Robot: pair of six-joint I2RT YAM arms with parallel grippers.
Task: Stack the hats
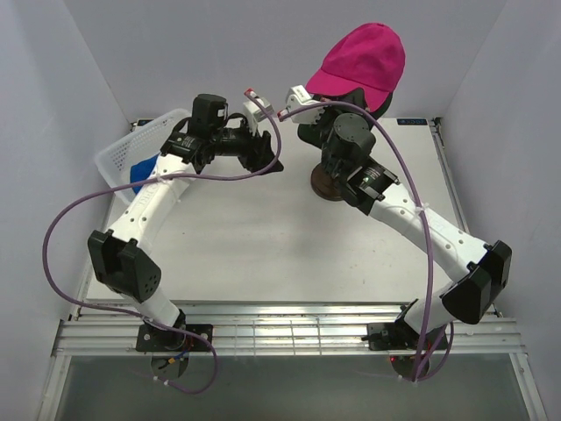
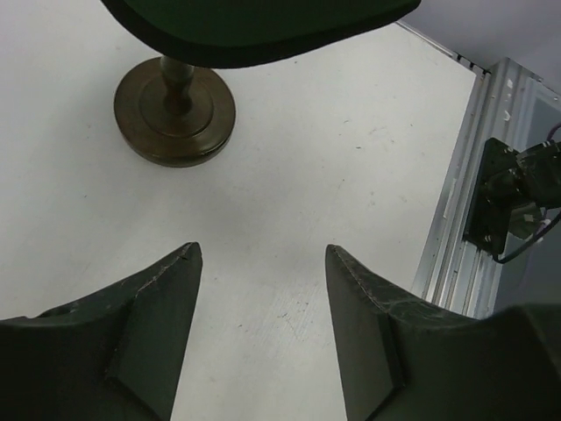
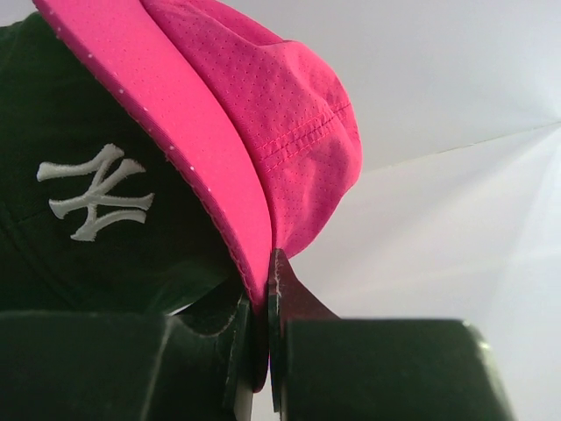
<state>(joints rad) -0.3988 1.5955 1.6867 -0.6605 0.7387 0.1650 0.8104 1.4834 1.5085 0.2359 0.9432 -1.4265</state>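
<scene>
A magenta hat (image 1: 364,57) sits on top of a dark green hat (image 1: 308,133) with a white NY logo (image 3: 88,189), both up on a stand at the back of the table. My right gripper (image 3: 261,303) is shut on the magenta hat's brim (image 3: 202,167), pinching its edge between the jaws. In the top view the right gripper (image 1: 323,98) is at the brim's lower left side. My left gripper (image 2: 261,263) hangs open over bare table, left of the stand, with nothing between its fingers. The green hat's brim (image 2: 254,26) shows above it.
The stand's dark round base (image 1: 326,184) rests on the table under the hats, also in the left wrist view (image 2: 173,110). A white mesh basket (image 1: 131,145) at the back left holds a blue hat (image 1: 138,171). Grey walls close in the sides and back.
</scene>
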